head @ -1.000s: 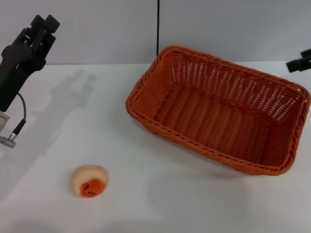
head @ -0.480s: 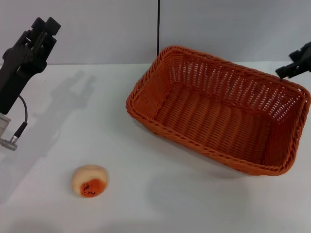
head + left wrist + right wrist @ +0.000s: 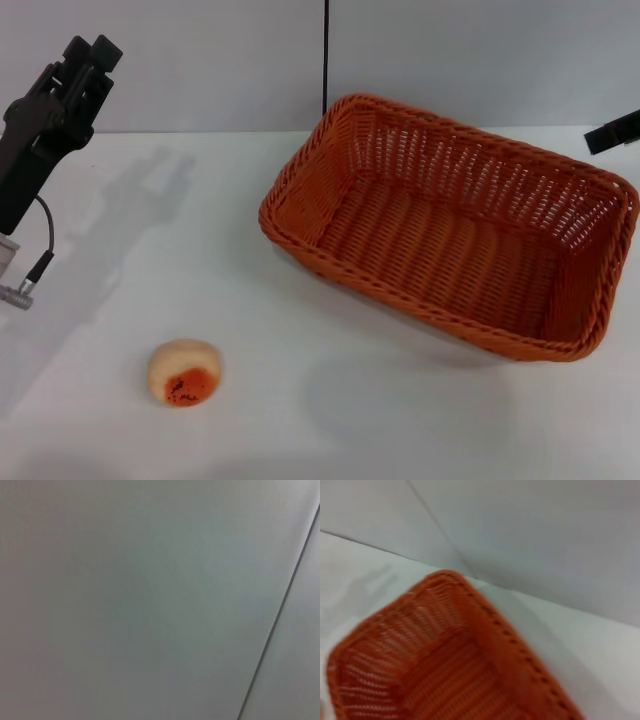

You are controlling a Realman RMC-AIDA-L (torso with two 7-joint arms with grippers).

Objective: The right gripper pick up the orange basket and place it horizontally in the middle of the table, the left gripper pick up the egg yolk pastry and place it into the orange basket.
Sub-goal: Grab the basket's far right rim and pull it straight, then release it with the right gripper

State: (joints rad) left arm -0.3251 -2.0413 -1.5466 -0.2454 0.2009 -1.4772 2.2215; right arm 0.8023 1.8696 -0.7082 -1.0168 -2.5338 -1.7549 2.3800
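The orange basket stands upright on the white table, right of centre and turned at an angle; nothing lies in it. In the right wrist view, one corner of the orange basket shows from above. The egg yolk pastry lies on the table at the near left, orange-red patch facing me. My left gripper is raised at the far left, well away from the pastry. Only a black tip of my right gripper shows at the right edge, just beyond the basket's far right corner and not touching it.
A thin cable with a metal plug dangles from the left arm above the table. A grey wall with a dark vertical seam rises behind the table. The left wrist view shows only that wall.
The right gripper tip swung in toward the basket's far right corner, then drew back to the picture's right edge. Left arm, basket and pastry have not moved.
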